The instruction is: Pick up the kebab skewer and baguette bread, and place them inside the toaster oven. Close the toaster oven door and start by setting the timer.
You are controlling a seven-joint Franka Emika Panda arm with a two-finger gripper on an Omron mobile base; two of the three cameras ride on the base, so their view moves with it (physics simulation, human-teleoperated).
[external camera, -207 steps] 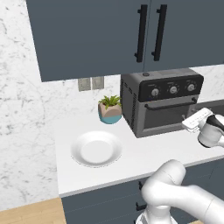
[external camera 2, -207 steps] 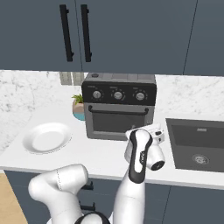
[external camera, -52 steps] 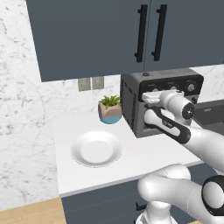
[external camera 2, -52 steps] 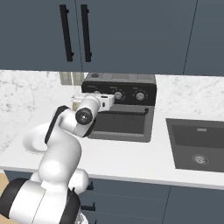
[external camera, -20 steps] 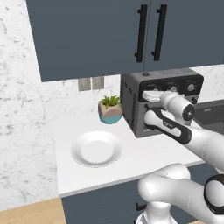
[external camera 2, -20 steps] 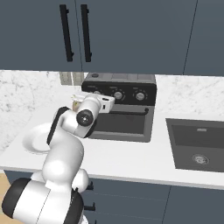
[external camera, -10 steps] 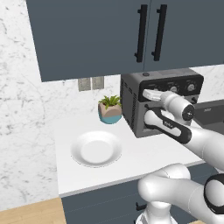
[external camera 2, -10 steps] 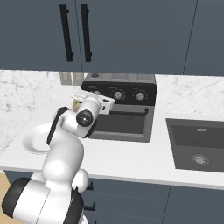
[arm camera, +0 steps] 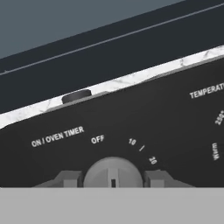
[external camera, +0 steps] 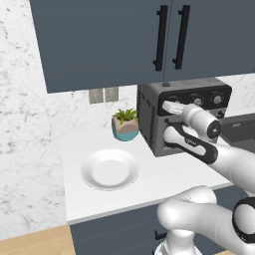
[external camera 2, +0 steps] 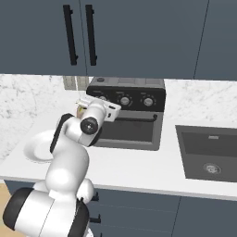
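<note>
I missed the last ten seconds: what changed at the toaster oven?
The arm swung from the oven's right to its left-hand knob; the gripper now straddles the timer knob. The toaster oven, its shut door, plate and plant stayed put.

Black toaster oven (external camera: 154,119) with silver knobs and white lettering, white plate (external camera: 109,169), white counter, marble-veined wall, dark slate-blue cabinets (external camera: 99,40), teal plant pot (external camera: 125,128).
</note>
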